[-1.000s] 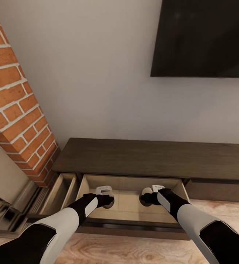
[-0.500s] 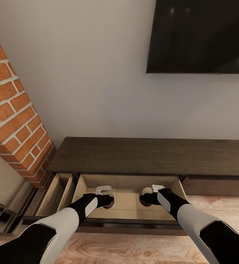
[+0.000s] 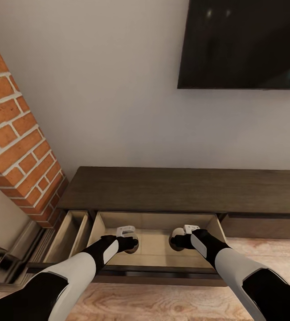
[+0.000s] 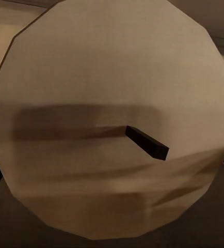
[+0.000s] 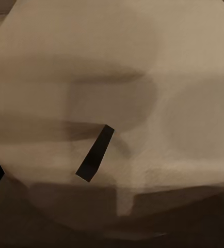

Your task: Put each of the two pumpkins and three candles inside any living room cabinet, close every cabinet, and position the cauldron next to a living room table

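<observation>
tan candle (image 4: 112,119) sits gripped in my left gripper (image 3: 131,244), another candle (image 5: 112,113) in my right gripper (image 3: 177,243). both hang directly above the open drawer (image 3: 156,252) floor, wicks up, so release is straight down.

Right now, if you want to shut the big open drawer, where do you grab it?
Grab the front panel of the open drawer by its top edge, coming down from above on the robot's side. The front is flat with no handle, and that edge is the one thin lip that fingers could pinch. Pushing may work too.
</observation>
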Available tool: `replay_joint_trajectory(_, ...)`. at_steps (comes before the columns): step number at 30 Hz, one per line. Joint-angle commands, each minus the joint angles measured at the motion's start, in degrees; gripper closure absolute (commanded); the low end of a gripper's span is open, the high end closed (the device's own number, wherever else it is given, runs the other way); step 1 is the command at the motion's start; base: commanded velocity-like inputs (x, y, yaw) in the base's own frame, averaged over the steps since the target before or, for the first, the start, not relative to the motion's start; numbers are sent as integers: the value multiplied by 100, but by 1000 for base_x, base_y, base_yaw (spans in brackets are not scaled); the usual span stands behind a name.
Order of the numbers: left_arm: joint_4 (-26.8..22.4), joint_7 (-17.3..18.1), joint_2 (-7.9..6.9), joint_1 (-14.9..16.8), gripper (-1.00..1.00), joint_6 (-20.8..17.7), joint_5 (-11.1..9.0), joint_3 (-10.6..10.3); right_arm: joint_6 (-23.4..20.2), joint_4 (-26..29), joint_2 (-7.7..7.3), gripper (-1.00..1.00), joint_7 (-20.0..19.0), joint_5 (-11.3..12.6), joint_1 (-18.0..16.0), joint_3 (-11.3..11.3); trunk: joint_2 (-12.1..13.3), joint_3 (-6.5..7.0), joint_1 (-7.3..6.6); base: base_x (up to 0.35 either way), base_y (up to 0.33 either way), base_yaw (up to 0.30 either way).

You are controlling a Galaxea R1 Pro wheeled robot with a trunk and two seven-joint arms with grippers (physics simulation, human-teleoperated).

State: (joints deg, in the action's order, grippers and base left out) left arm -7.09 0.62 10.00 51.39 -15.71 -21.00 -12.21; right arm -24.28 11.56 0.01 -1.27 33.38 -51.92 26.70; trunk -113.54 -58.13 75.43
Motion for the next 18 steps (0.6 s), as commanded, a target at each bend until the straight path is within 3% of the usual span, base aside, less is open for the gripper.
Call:
replay_joint_trajectory(1,-3,2,0,3,100,-20,-27,-25,-24,4,-1,100,-13,-23,-3,2,-2,-5,-1,0,0,5)
replay_joint_trajectory(18,-3,1,0,3,100,-11,-27,-20,-24,4,-3,100,-15,0,-3,-24,-2,-131,-1,0,0,94)
